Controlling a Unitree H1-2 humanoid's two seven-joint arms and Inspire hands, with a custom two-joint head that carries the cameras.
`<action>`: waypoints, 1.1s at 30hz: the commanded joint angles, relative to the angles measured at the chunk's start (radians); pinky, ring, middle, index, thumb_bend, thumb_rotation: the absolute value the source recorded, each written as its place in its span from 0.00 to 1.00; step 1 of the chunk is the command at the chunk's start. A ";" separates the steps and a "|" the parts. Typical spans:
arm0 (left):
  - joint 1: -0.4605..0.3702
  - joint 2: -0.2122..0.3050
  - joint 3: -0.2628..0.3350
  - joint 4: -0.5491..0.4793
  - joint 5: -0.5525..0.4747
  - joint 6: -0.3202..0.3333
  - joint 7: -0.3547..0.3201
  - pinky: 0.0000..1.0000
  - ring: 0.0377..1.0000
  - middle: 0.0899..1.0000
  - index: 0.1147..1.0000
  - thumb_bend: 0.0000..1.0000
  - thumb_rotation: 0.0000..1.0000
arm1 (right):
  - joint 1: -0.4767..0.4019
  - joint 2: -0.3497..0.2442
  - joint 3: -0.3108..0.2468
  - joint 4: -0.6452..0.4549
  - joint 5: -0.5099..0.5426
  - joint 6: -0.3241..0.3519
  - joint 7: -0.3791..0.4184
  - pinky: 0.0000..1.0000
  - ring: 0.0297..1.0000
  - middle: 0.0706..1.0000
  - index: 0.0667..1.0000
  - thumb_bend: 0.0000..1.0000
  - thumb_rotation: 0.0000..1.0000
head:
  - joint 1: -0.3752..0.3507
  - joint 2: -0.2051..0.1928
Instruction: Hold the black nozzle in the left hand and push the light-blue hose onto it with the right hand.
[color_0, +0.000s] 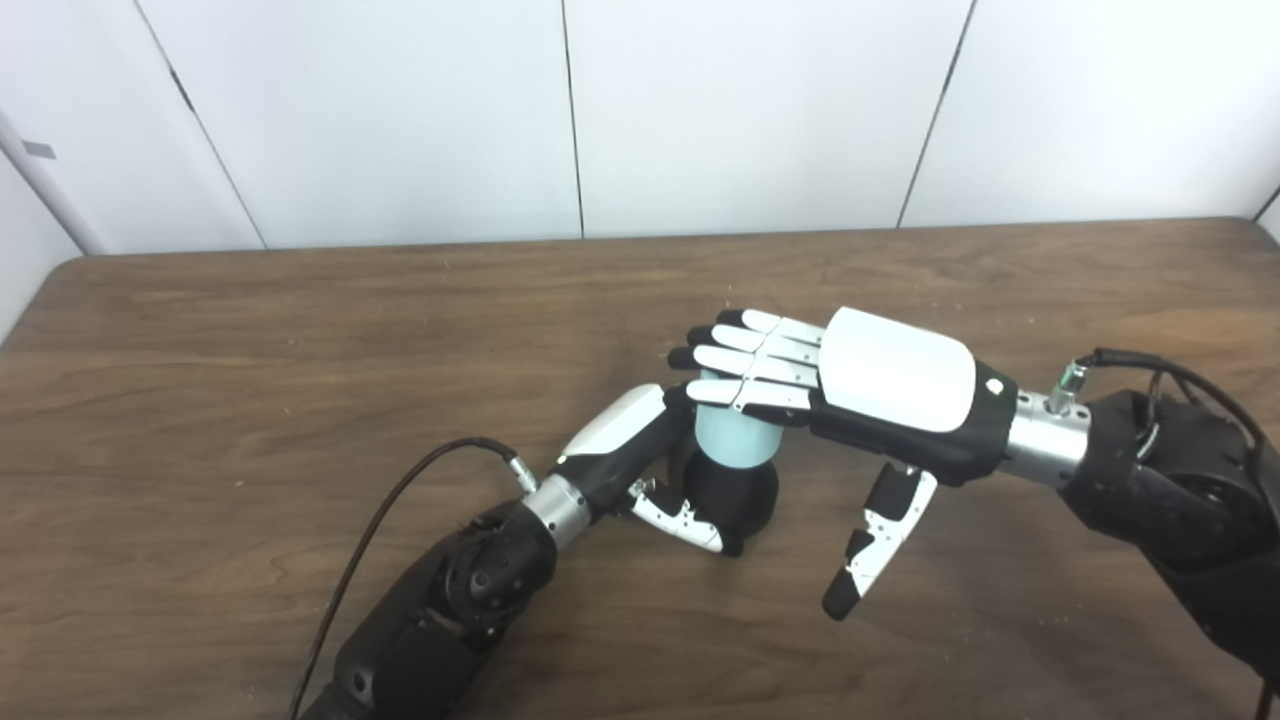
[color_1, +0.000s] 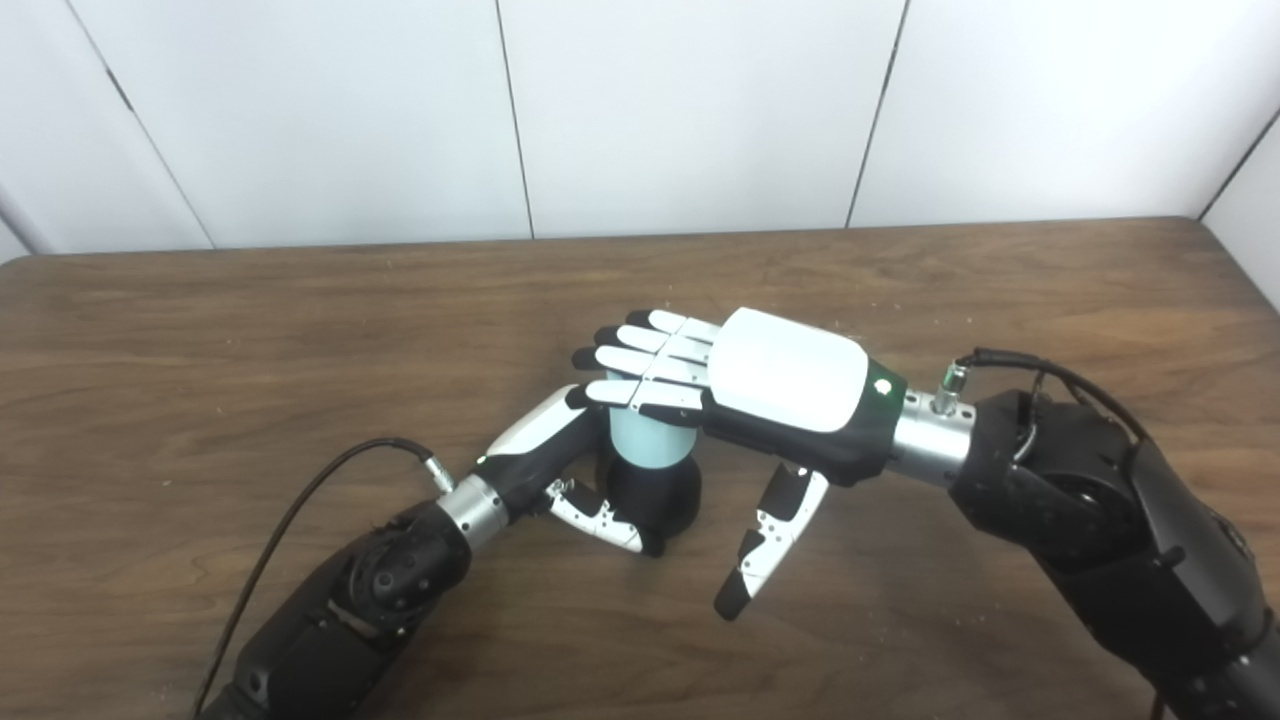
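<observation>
A brown wooden table (color_0: 250, 400) fills most of the view, with white wall panels (color_0: 740, 110) behind it at 12 o'clock.

Near the middle of the table stands a black nozzle (color_0: 735, 495). It is round and dark and sits upright on the wood. A light-blue hose (color_0: 733, 437) piece sits right on top of it, like a short cup or tube. The blue part touches the black part, and the two line up straight.

The left hand (color_0: 640, 455) comes in from 7 o'clock. It wraps around the black nozzle. Its thumb (color_0: 685, 520) curls across the front of the nozzle, low down. Its other fingers go behind the nozzle and hose and are mostly hidden. So the left hand is closed on the nozzle and holds it.

The right hand (color_0: 870, 385) comes in from 3 o'clock. Its white back faces up. Its fingers (color_0: 755, 365) are straight and pressed side by side, lying flat over the top of the blue hose. They seem to touch the top of it. Its thumb (color_0: 880, 540) hangs down toward 6 o'clock, well away from the hose and touching nothing. This hand grips nothing.

A black cable (color_0: 390, 500) loops from the left wrist toward 7 o'clock. Another short cable (color_0: 1160, 365) bends over the right wrist at 3 o'clock.
</observation>
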 joint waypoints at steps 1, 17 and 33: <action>0.106 0.062 -0.056 0.080 0.036 0.181 -0.164 1.00 0.99 0.80 0.41 0.52 0.06 | 0.026 -0.038 0.036 -0.006 -0.021 0.000 0.082 0.98 1.00 0.98 0.93 0.87 0.66 | -0.001 0.001; 0.108 0.064 -0.056 0.075 0.038 0.183 -0.166 1.00 0.99 0.80 0.41 0.52 0.06 | 0.064 -0.048 0.020 -0.015 -0.005 0.006 0.067 0.98 1.00 0.99 0.93 0.88 0.66 | 0.002 0.003; 0.108 0.066 -0.059 0.073 0.038 0.185 -0.164 1.00 0.99 0.79 0.41 0.52 0.06 | 0.072 -0.035 0.013 -0.017 -0.037 -0.045 0.037 1.00 1.00 1.00 0.96 0.88 0.65 | -0.001 0.004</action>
